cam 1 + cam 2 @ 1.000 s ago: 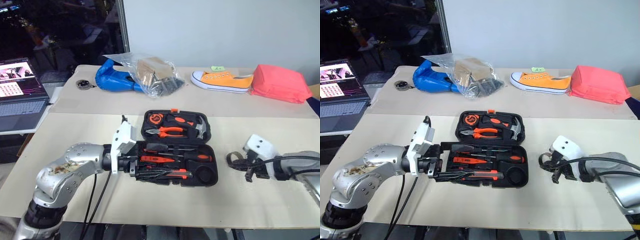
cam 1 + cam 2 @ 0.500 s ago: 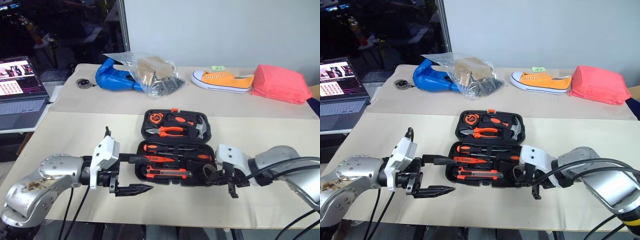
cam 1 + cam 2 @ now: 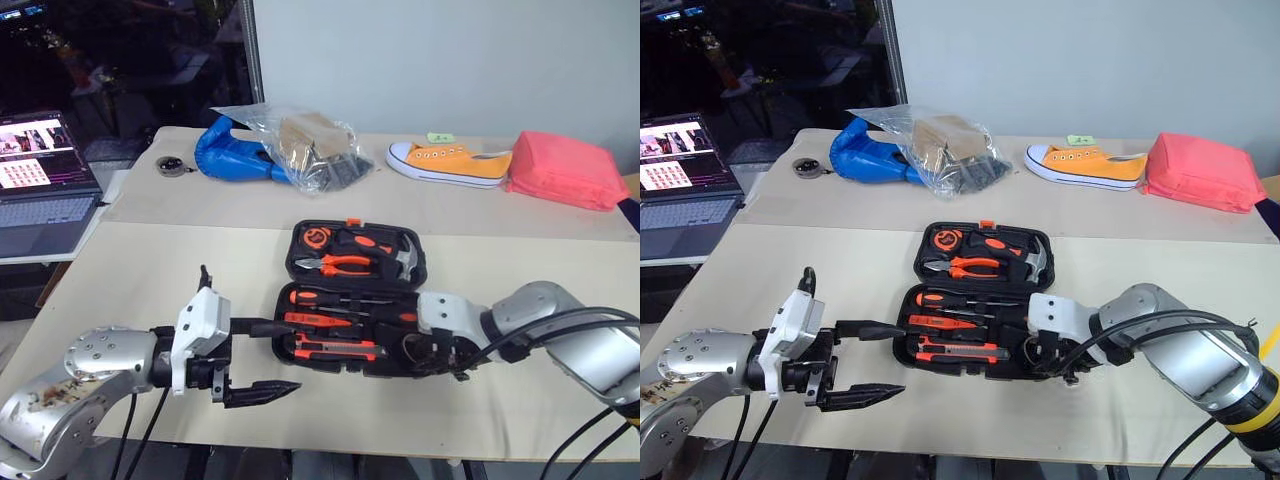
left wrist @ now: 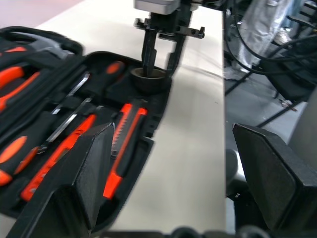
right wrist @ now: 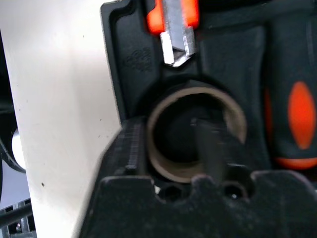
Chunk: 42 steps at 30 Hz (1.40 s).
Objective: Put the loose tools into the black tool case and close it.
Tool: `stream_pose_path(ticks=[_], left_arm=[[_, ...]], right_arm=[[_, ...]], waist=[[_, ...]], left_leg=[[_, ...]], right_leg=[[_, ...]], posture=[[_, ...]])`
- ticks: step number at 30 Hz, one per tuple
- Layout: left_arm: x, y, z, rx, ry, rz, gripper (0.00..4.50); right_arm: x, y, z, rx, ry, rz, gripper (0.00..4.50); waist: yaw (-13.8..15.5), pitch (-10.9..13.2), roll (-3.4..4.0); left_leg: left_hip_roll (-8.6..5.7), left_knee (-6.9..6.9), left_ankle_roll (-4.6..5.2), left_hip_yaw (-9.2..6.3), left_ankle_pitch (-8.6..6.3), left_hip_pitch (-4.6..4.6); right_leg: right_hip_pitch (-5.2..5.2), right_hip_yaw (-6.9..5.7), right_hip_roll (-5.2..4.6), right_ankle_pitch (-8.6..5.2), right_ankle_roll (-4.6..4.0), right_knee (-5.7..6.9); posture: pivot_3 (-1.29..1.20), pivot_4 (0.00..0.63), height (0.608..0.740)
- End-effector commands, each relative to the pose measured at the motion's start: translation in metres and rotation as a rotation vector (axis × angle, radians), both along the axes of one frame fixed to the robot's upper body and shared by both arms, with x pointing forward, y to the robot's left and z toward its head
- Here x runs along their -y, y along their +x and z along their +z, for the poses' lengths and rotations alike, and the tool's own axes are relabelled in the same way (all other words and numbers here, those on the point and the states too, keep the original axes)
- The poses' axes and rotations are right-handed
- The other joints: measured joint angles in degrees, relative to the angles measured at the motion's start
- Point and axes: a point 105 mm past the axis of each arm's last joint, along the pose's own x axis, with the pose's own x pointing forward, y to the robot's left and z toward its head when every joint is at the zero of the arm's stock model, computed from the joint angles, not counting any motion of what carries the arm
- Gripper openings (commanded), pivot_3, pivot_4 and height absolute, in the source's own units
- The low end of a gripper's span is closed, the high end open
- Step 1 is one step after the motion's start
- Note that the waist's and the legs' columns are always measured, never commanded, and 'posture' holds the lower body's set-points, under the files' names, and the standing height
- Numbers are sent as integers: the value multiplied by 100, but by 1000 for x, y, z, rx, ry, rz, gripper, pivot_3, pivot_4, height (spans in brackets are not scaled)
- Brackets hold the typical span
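Tools (image 3: 335,322) already lie in their moulded slots, so the black case (image 3: 355,310) sits open near the counter's (image 3: 150,260) front edge, lid laid flat. The right gripper (image 4: 159,53) straddles the wall of a small roll (image 4: 147,78) at the case's corner — fingers partly apart, likely seating it. The left gripper (image 3: 255,360) waits beside the case, fingers wide and empty.

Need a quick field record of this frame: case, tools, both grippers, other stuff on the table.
case: black tool case open flat on table
tools: screwdrivers and utility knife seated in near half; pliers, hammer in far half
roll: dark tape roll in near-right corner recess
right gripper: one finger inside roll, one outside
left gripper: open, empty, beside case's left end
background: laptop, shoe, pink pouch
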Motion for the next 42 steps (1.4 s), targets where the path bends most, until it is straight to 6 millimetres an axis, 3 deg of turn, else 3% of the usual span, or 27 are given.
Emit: stream_pose_path(ticks=[1, 5, 7, 9, 14, 19, 26, 33, 37, 39, 42], left_arm=[[-8, 15, 7, -43, -75, 105, 4065], [-24, 59, 11, -85, -117, 357, 4065], [-32, 86, 8, -104, -51, 503, 4065], [-38, 110, 8, -162, -18, 606, 4065], [-27, 158, 5, -294, -9, 706, 4065], [-16, 204, -7, -394, -31, 810, 4065], [-7, 219, -41, -439, 37, 823, 4065], [-6, 218, -48, -469, 10, 806, 1859], [-3, 223, -36, -443, -59, 770, 369], [2, 228, -21, -314, -65, 725, 94], [9, 235, 1, -113, -85, 673, 94]], right_arm=[[-6, -4, 34, 44, 161, -7, 2151], [2, 13, 58, 145, 348, -202, 2151], [5, 36, 75, 222, 482, -362, 2151], [12, 57, 80, 224, 529, -539, 2151], [43, 102, 67, 247, 432, -889, 2151], [43, 130, 46, 209, 301, -996, 2151], [46, 151, 16, 73, 265, -1144, 2151], [33, 153, 10, -34, 315, -1141, 57], [28, 157, 15, -24, 357, -1118, 0], [15, 169, 36, 97, 470, -1041, 0], [1, 182, 63, 264, 593, -955, 0]], waist=[[-2, 0, 0], [6, 4, -11], [-2, 8, -20], [-24, 11, -19], [-32, 9, -16], [-38, 8, -13], [-80, 5, -12], [-80, 5, -11], [-111, 4, -10], [-121, 4, -11], [-187, 7, -11]], left_leg=[[0, 0, 1, -3, 0, 0], [-1, 9, 1, -11, 0, 6], [0, 22, 1, -15, 1, 7], [-2, 33, 6, -25, 8, 7], [-13, 33, 6, -31, 20, 13], [-13, 16, 4, -27, 20, -31], [-10, -29, -62, -18, 60, -65], [-10, -18, -59, -20, 61, -36], [-6, -19, -59, -28, 65, -21], [-8, -18, -60, -29, 66, -22], [-11, -6, -64, -26, 74, -36]], right_leg=[[1, -1, 0, 0, 0, 1], [13, -7, 0, 1, 2, 11], [16, -9, 5, 2, 2, 20], [17, -3, 22, 17, 4, 22], [13, 18, 48, 42, 0, 19], [-48, 22, 59, 42, -13, 20], [-95, 36, 57, 46, -19, 34], [-75, 32, 60, 59, -28, 33], [-69, 29, 72, 61, -31, 53], [-69, 30, 71, 60, -31, 56], [-86, 36, 69, 63, -29, 68]], posture=[[0, 150, 740], [0, 150, 740], [0, 150, 740], [0, 150, 740], [0, 150, 740], [0, 150, 740], [0, 150, 740], [0, 150, 740], [0, 150, 740], [0, 150, 740], [0, 150, 740]])
